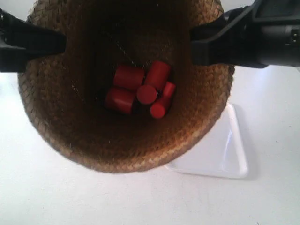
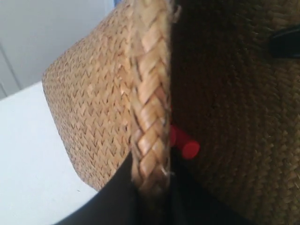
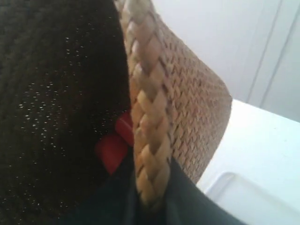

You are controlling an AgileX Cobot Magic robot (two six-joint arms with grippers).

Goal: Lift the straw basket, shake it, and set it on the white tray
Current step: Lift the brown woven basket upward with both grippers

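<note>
Counter (image 1: 47,197): white, plain.
Straw basket (image 1: 61,93): raised off counter, close under exterior camera, red cylinders (image 1: 140,89) inside.
White tray (image 1: 234,159): below, partly hidden by basket.
Left hand (image 2: 150,192): clamped on braided rim.
Right hand (image 3: 150,199): clamped on opposite rim.
Progress: lift likely done; placing on tray remains.

straw basket (image 1: 61,122): woven straw, rough, matt. rim (image 2: 150,93): thicker braid, slight sheen. red cylinders (image 1: 129,77): smooth, satin; plastic or painted wood, can't tell. white tray (image 1: 227,152): glossy, looks plastic. table (image 1: 47,201): smooth matt white.
</note>
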